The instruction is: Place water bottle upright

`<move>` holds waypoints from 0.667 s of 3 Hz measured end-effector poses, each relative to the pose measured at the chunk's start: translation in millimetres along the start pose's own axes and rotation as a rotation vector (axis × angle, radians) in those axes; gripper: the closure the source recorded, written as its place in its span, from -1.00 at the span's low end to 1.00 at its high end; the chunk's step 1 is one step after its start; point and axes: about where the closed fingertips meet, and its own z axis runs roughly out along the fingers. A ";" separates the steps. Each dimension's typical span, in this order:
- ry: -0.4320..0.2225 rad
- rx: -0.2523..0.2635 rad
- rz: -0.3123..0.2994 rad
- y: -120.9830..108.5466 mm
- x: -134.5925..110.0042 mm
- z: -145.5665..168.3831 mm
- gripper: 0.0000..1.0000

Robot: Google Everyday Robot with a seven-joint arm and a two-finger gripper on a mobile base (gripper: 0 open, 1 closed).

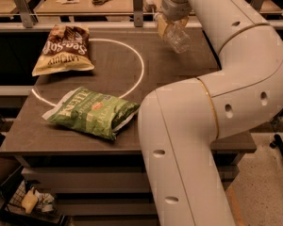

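A dark counter (28, 135) with a white ring (140, 72) marked on it stands on a speckled floor (266, 178). Behind the counter runs a metal rail (85, 26), then a wooden bench (120, 6). Over the counter's far edge the gripper (172, 23) clasps the water bottle (178, 37).

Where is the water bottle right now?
In the camera view, the water bottle hangs tilted in the tool over the far right part of the table, just beyond the white circle.
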 end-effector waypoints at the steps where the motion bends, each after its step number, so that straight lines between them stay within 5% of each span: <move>1: -0.069 0.006 -0.029 -11.1 -2.7 -24.1 1.00; 2: -0.169 -0.014 -0.073 -18.4 -2.9 -49.7 1.00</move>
